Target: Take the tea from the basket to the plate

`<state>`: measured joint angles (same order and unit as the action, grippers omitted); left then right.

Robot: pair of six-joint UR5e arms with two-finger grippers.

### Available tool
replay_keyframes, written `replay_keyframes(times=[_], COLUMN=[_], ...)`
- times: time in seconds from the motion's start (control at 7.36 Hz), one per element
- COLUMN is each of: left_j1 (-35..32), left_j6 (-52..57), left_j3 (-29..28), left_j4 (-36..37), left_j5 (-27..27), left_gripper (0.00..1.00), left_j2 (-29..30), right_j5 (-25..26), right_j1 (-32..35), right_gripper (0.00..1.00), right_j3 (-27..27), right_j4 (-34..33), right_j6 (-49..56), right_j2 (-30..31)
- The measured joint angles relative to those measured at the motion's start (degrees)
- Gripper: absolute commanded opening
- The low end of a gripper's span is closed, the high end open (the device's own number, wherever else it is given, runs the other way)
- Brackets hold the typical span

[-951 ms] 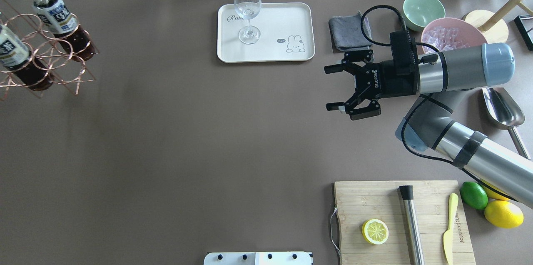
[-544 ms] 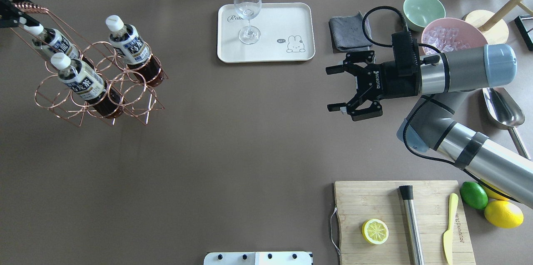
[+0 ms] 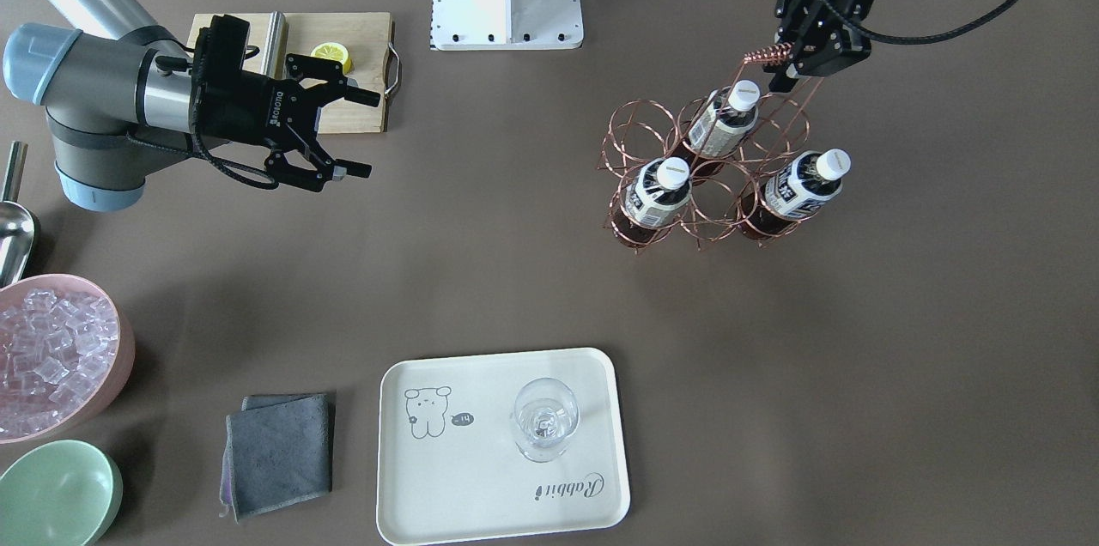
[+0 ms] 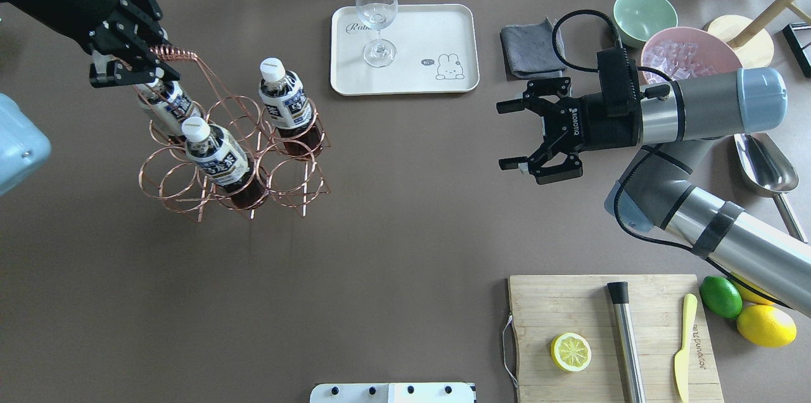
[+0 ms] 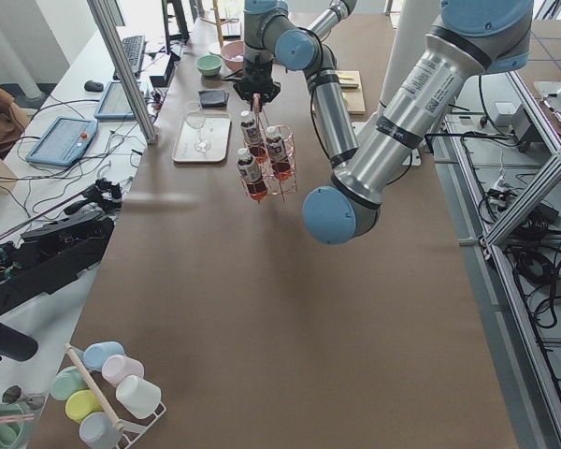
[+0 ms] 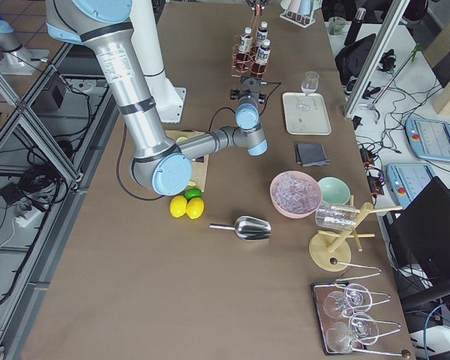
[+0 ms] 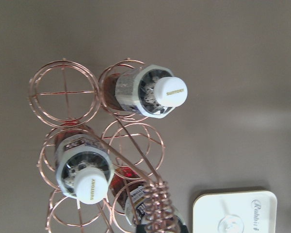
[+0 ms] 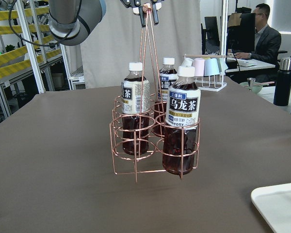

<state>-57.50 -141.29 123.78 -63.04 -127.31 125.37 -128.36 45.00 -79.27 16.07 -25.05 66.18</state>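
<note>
The copper wire basket (image 4: 253, 137) (image 3: 704, 177) (image 8: 155, 141) holds three bottles of dark tea (image 4: 283, 105) (image 3: 657, 190) (image 8: 184, 121), white caps up. My left gripper (image 4: 149, 57) (image 3: 780, 61) is shut on the coiled top of the basket's handle, seen from above in the left wrist view. I cannot tell whether the basket touches the table. The cream plate (image 4: 437, 29) (image 3: 481, 477) lies at the far middle with a wine glass (image 4: 378, 16) on it. My right gripper (image 4: 516, 134) (image 3: 361, 134) hovers open and empty right of the plate, pointing at the basket.
A grey cloth (image 4: 531, 48), a green bowl (image 4: 644, 16) and a pink bowl of ice (image 4: 687, 54) sit at the back right. A metal scoop (image 4: 763, 165) lies by the right arm. The cutting board (image 4: 570, 301) carries a lemon half, a muddler and a knife.
The left gripper has carried the basket with its bottles to the right, from the table's left edge toward the middle. The right arm has barely moved.
</note>
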Motion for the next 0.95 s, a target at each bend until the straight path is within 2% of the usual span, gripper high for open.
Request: replay_keyframes(times=[0.27, 0.54, 0.95], left_j1=[5.53, 10.55, 15.42], left_j6=[-3.07, -5.11, -6.84], left_j3=[-3.24, -7.33, -9.12], left_j4=[-0.06, -0.37, -0.70], left_j5=[0.36, 3.96, 6.51], left_gripper=[0.00, 0.00, 0.00], left_j2=[4.27, 9.53, 13.45], right_j5=[0.08, 0.06, 0.16], right_j1=[0.00, 0.00, 0.00], right_gripper=[1.00, 1.00, 1.00], right_j3=[0.00, 0.00, 0.01], right_j4=[0.02, 0.04, 1.45], right_j6=[0.05, 0.05, 0.01], right_j2=[0.17, 0.32, 1.28])
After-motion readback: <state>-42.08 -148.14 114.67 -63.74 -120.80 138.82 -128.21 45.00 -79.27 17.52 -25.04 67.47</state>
